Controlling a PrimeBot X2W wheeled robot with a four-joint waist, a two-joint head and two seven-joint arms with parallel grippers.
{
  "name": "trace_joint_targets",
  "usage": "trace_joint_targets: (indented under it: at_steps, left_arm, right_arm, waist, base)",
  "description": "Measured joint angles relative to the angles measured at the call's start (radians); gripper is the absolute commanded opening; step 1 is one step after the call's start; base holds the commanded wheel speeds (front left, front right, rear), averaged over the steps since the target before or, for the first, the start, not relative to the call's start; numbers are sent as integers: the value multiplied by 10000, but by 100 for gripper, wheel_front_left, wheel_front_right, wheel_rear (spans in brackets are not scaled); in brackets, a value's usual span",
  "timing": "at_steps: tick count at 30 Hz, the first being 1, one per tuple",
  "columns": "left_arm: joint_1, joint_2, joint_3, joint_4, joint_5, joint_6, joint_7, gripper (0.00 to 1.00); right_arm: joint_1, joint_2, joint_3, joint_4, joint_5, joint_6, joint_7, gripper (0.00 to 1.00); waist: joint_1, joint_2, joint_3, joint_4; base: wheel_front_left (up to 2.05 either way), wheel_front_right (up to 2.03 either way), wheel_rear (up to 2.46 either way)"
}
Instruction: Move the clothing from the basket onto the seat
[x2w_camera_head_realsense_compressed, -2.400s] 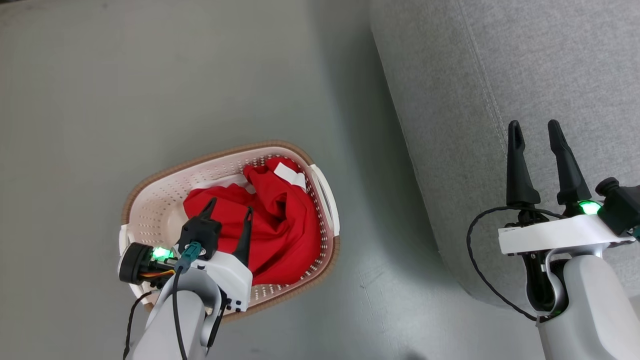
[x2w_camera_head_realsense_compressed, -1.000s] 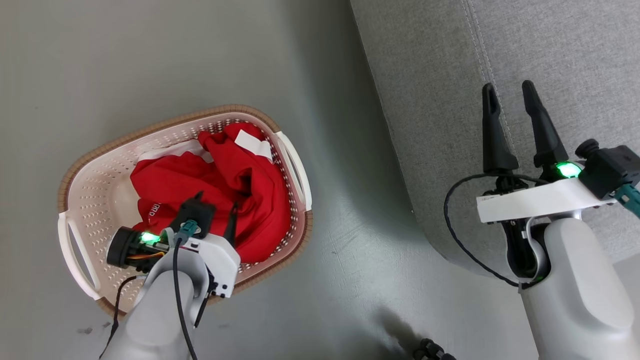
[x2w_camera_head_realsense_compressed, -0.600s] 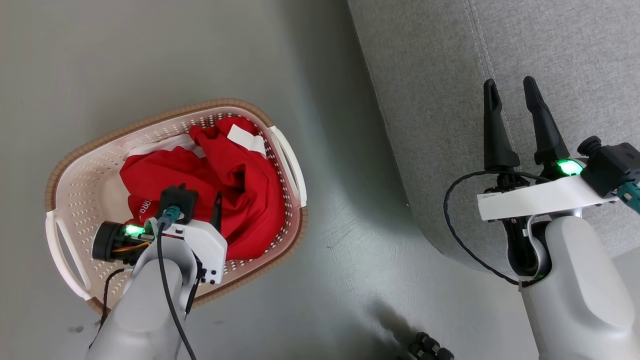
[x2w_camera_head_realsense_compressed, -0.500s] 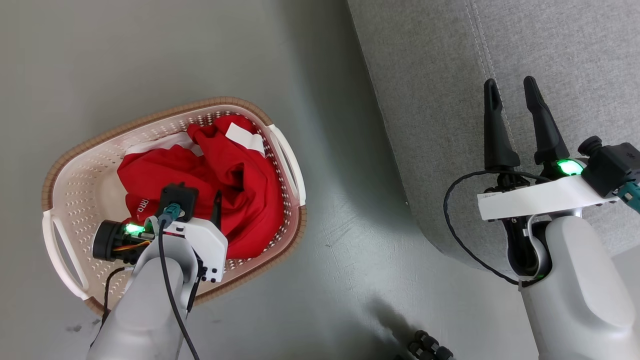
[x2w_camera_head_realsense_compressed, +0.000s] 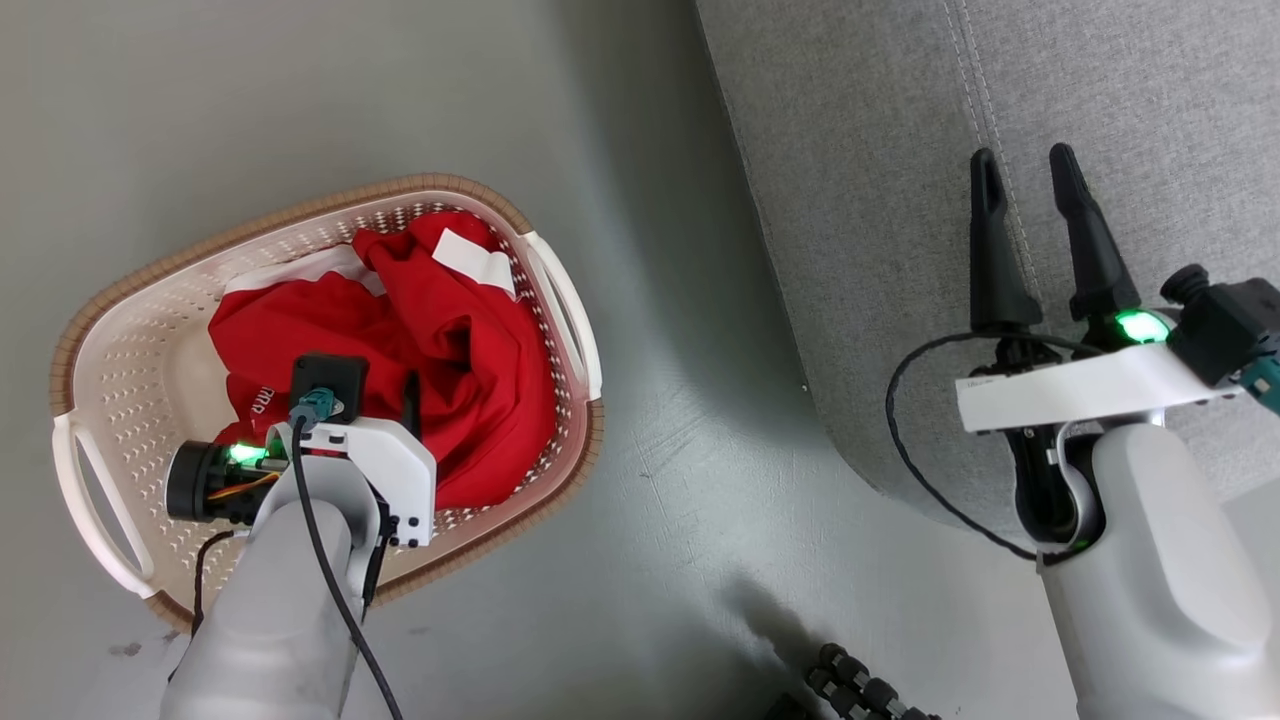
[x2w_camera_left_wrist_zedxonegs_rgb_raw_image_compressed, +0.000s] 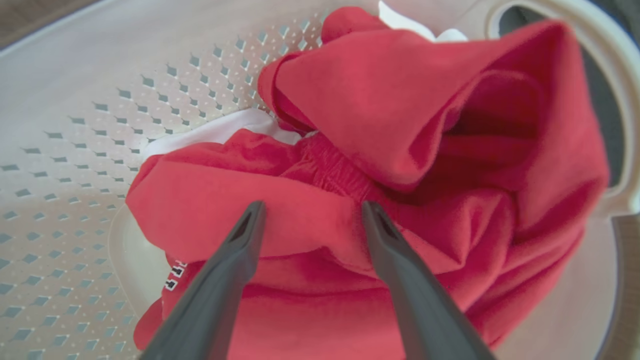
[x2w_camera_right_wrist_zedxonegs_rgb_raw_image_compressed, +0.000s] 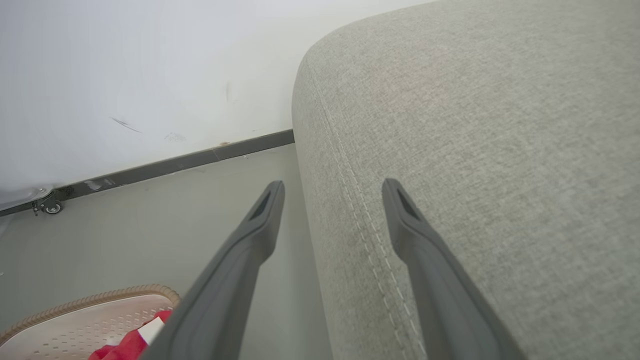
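We're looking down in the head view, and the basket (x2w_camera_head_realsense_compressed: 300, 205) is sitting on the grey floor (x2w_camera_head_realsense_compressed: 300, 90) in the left half of the frame. It's got a brown rim all round, with one white handle (x2w_camera_head_realsense_compressed: 562, 300) sticking out on its right side and another at lower left.

The clothing (x2w_camera_head_realsense_compressed: 470, 370) is lying bunched up inside the basket, red with a white part at its upper left, and filling its middle and right part. A white tag (x2w_camera_head_realsense_compressed: 473, 262) is showing near the top of the pile, and a bit of white lettering (x2w_camera_head_realsense_compressed: 258, 397) is peeking out at the pile's left edge.

The seat (x2w_camera_head_realsense_compressed: 900, 200) is taking up the upper right of the frame, and a strip of floor is running between it and the basket.

Our left gripper (x2w_camera_left_wrist_zedxonegs_rgb_raw_image_compressed: 311, 207) is hanging down inside the basket over the pile. Its fingers are spread wide and aren't clamping anything. In the left wrist view the two tips are sitting right at a red fold mid-frame, but we can't tell if they're actually touching the fabric.

Our right gripper (x2w_camera_head_realsense_compressed: 1023, 160) is hovering at the right of the head view, over the seat's edge. Its fingers are pointing up the frame, spread apart, with nothing between them.

In the right wrist view the seat's stitched seam is running down between the fingers. A corner of the basket, with a scrap of red in it, is showing at the lower left, and a white wall (x2w_camera_right_wrist_zedxonegs_rgb_raw_image_compressed: 125, 65) is filling the upper left.
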Motion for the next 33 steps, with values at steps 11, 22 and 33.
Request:
trace_joint_targets:
  at_steps: [11, 22, 33]
  left_arm:
    - [-141, 13, 173, 548, -148, 278, 387, 100]
    - [-212, 8, 209, 719, -259, 132, 391, 0]
    - [-396, 148, 253, 529, -305, -65, -238, 0]
  right_arm:
    - [-323, 6, 31, -17, 10, 2, -10, 100]
    - [-323, 6, 40, -15, 10, 2, -10, 100]
    - [-325, 6, -17, -17, 12, 2, -10, 100]
  waist:
    - [0, 0, 66, -51]
    - [0, 0, 80, -118]
    - [0, 0, 21, -94]
  base:
    - [0, 0, 0]
    - [0, 0, 0]
    - [0, 0, 0]
